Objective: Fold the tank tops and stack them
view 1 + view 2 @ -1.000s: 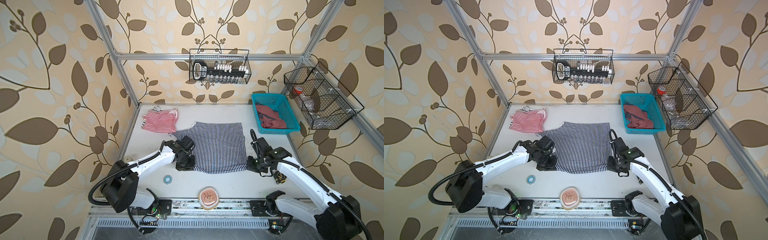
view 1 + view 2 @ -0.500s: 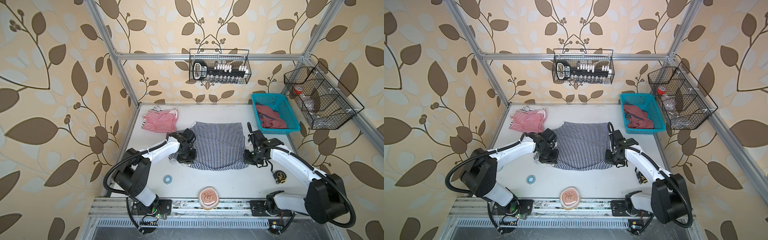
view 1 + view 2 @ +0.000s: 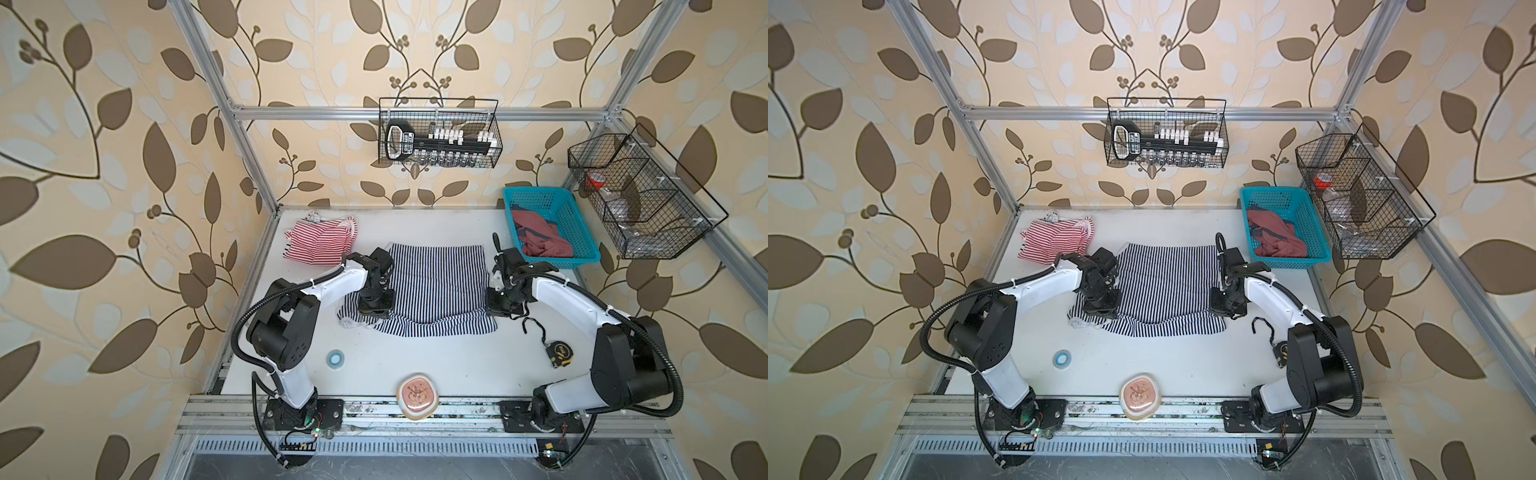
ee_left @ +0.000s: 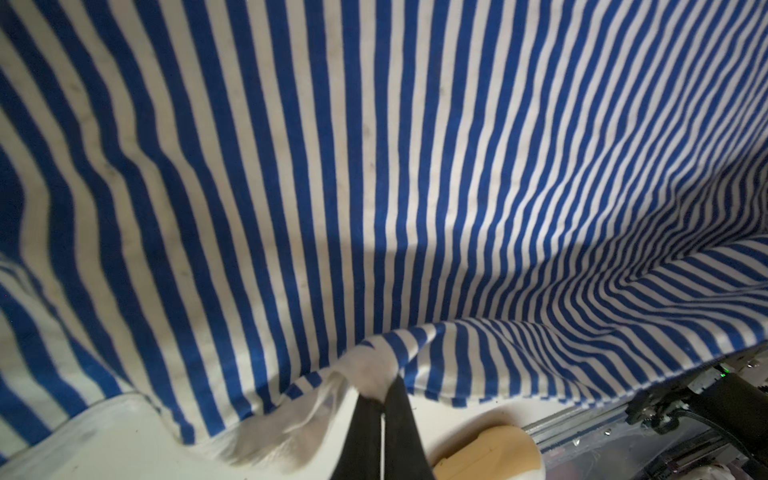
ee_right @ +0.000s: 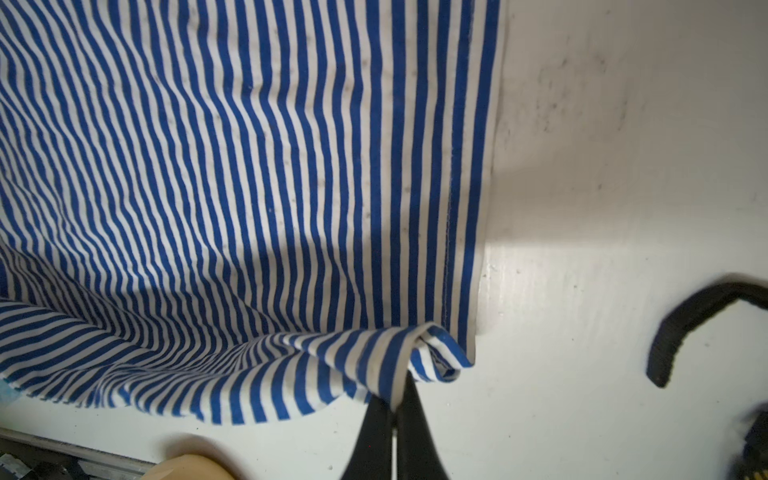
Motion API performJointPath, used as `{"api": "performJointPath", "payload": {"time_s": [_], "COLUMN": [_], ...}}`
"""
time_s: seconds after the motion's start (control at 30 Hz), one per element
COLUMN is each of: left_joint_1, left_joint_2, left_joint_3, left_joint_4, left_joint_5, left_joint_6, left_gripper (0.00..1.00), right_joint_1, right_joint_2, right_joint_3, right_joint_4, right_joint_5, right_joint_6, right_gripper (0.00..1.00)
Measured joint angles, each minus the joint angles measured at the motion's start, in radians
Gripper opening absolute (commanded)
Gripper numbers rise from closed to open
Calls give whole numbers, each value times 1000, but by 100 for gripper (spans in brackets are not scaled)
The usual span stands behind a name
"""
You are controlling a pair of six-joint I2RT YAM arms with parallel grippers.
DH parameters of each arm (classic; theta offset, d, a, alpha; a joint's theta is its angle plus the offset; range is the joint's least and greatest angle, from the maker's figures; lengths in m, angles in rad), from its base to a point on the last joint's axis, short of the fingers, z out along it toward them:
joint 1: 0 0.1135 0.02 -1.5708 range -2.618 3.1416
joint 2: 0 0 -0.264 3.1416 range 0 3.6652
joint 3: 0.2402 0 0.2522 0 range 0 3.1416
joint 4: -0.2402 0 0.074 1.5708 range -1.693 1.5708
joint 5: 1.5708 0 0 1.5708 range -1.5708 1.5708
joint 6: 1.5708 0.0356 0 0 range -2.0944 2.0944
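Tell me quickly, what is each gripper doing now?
Left gripper: shut on the navy tank top.
Right gripper: shut on the same navy tank top.

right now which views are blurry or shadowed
Left wrist view: the navy-and-white tank top is sharp mid-frame, its white trim by the left hand is smeared, and a shadow crosses the cloth. Right wrist view: stripes crisp, shadow falls over cloth and table near the right hand. Both top views: evenly lit, no glare.
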Motion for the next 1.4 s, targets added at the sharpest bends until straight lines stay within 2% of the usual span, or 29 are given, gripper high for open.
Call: {"api": "performJointPath", "payload": {"time_s": [0.37, 0.53, 0.73, 0.93, 1.07, 1.13, 1.23, 1.27, 1.3, 1.4], "left_joint_1": [36, 40, 42, 47, 47, 51, 60, 63, 66, 66], "left_joint_2": [72, 106, 130, 159, 169, 169, 169, 169, 169, 169], "left_joint_3": [64, 82, 111, 150, 156, 156, 158, 159, 161, 171], "left_joint_4": [-19, -21, -29, -37, -46, -47, -47, -46, -46, -44], "left_joint_5": [0, 0, 0, 0, -1, -1, -5, -10, -13, -25], "left_joint_6": [24, 35, 40, 51, 60, 60, 58, 58, 58, 50], "left_gripper": [0, 0, 0, 0, 0, 11, 14, 17, 24, 26], "right_joint_1": [-50, -53, -61, -78, -84, -89, -96, -97, -98, -98], "right_joint_2": [49, 94, 146, 168, 171, 171, 171, 170, 168, 154], "right_joint_3": [8, 24, 56, 58, 58, 60, 71, 75, 76, 80], "right_joint_4": [-11, -11, -2, 0, 1, 2, 3, 6, 7, 10], "right_joint_5": [-10, -26, -42, -50, -50, -50, -49, -48, -48, -48], "right_joint_6": [-40, -49, -60, -65, -68, -68, -67, -64, -63, -60], "right_gripper": [0, 7, 7, 11, 20, 23, 27, 29, 30, 32]}}
